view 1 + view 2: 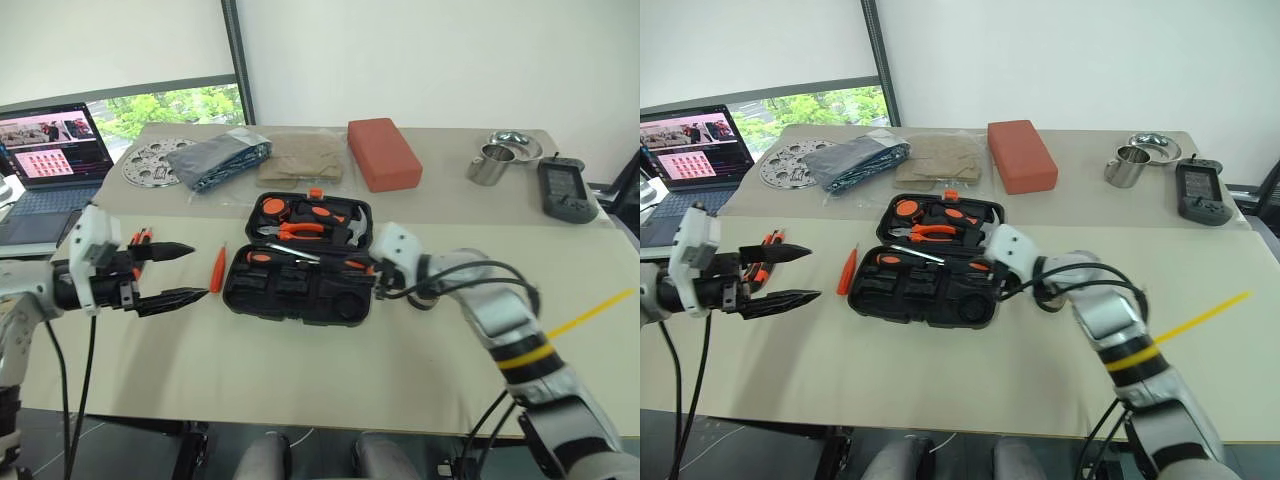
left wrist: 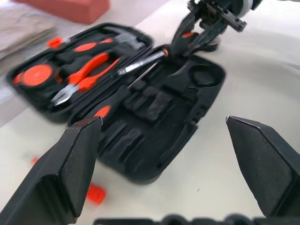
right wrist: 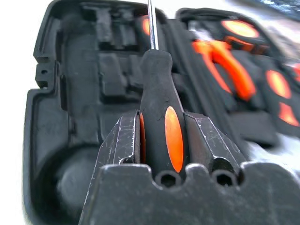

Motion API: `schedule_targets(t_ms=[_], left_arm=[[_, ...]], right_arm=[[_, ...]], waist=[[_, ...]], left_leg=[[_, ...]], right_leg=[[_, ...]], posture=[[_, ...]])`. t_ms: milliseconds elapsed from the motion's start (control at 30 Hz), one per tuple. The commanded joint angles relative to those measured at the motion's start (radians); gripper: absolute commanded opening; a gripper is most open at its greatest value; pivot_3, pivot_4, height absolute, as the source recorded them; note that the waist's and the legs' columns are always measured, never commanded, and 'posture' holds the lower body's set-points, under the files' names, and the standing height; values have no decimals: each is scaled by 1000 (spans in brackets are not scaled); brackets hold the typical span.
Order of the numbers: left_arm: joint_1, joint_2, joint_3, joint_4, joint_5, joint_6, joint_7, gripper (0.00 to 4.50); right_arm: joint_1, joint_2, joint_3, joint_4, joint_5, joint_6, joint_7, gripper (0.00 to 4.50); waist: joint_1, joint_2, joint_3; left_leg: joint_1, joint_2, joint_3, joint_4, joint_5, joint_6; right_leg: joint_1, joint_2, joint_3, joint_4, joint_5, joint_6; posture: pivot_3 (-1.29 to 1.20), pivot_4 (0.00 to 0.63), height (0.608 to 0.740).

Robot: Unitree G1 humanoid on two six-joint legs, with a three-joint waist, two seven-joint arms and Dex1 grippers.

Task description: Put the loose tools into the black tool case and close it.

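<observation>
The black tool case (image 1: pixel 250 300) lies open in the middle of the table, with its shaped slots facing up. My right gripper (image 1: pixel 372 268) is shut on the black-orange handle of a screwdriver (image 3: pixel 157 98). It holds the tool over the case's right end, with the shaft (image 2: pixel 140 65) pointing across the case. My left gripper (image 1: pixel 195 271) hangs open left of the case with nothing between its fingers. A small all-orange screwdriver (image 1: pixel 218 270) lies on the table between that gripper and the case. Orange tool parts (image 1: pixel 765 245) show behind the left gripper; I cannot tell which tools they are.
Pliers (image 1: pixel 300 230), a hammer (image 1: pixel 345 215) and a tape measure (image 1: pixel 272 208) sit in the lid. At the back of the table are a red-orange block (image 1: pixel 383 152), plastic bags (image 1: pixel 225 160), a metal disc (image 1: pixel 150 162), a cup (image 1: pixel 490 165) and a black device (image 1: pixel 565 190). A laptop (image 1: pixel 50 150) stands far left.
</observation>
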Motion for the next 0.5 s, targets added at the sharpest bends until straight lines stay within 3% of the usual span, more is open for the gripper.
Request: schedule_targets(t_ms=[33, 300, 367, 500], left_arm=[[36, 11, 69, -57, -31, 0, 18, 4500], [64, 15, 84, -58, -39, -10, 36, 4500], [62, 14, 80, -53, -38, -16, 37, 4500], [63, 13, 75, -47, -37, -24, 34, 4500]], right_arm=[[-59, 13, 12, 115, -46, -78, 38, 1022], [-111, 49, 28, 256, -104, -169, 82, 1022], [-125, 57, 25, 282, -120, -189, 78, 2037], [-131, 55, 13, 293, -129, -209, 88, 3221]], waist=[[5, 0, 0], [-3, 0, 0], [-4, 0, 0], [-4, 0, 0]], left_leg=[[0, 0, 0, 0, 0, 0], [3, -1, 1, -1, 0, 0], [5, -1, 2, -2, 0, 0], [6, -1, 2, -2, 0, 0]], right_leg=[[0, -1, -1, 1, 0, 0], [0, -12, -8, 2, 1, -2], [1, -12, -10, 2, 1, -2], [1, -12, -13, 3, 1, -2]], posture=[[0, 150, 740], [0, 150, 740], [0, 150, 740], [0, 150, 740]])
